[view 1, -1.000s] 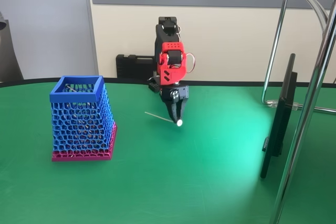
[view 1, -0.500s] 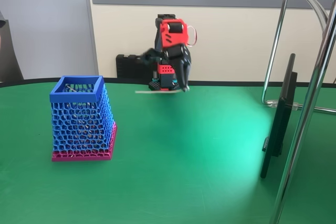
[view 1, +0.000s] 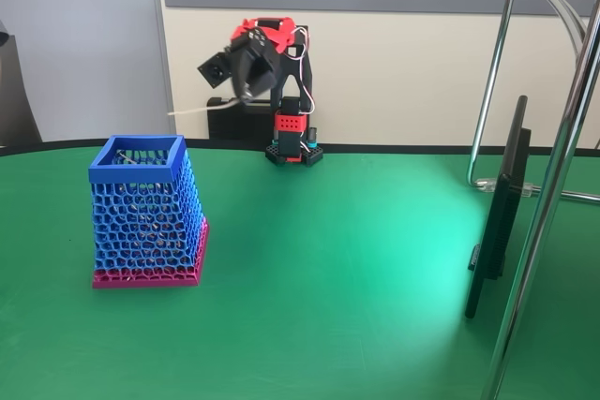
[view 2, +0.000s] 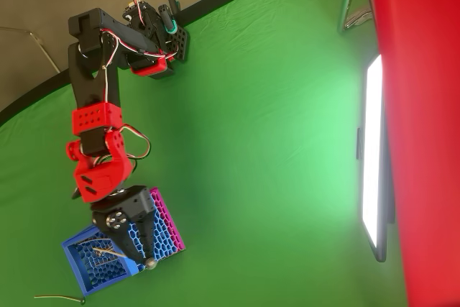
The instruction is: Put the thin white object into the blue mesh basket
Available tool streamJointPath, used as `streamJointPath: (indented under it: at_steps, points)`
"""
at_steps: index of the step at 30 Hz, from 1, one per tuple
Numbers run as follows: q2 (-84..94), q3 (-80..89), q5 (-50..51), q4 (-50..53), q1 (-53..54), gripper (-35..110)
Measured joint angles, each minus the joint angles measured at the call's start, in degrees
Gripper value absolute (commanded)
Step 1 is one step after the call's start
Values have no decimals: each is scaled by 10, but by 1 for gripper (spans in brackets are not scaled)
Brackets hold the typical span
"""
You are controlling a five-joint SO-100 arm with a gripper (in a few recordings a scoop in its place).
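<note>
The blue mesh basket stands on its magenta base at the left of the green table; in the wrist view it is at the bottom left. My gripper is raised high, to the right of and behind the basket's rim, shut on the thin white object. The stick pokes out leftward, almost level, well above the rim. In the wrist view the gripper overlaps the basket's right edge, and the stick's shiny bead sits at the fingertips. A thin pale sliver lies inside the basket's mouth.
A dark flat screen stands on edge at the right, beside chrome stand tubes. The arm's base is at the table's back edge, with a black case behind it. A thin pale curved line shows at the wrist view's bottom left.
The arm has lifted from low over the table's middle and swung left. It carried the stick up to above the height of the basket's rim.
</note>
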Motion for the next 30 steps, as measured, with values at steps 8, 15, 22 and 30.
streamJointPath:
  at_steps: [8, 15, 22, 30]
  points:
    - [-54, -45, 92, -26, 57, 0]
    - [-94, -50, 174, -47, 86, 0]
    - [-127, -49, 248, -85, 120, 3]
    - [-127, -2, 231, -141, 152, 8]
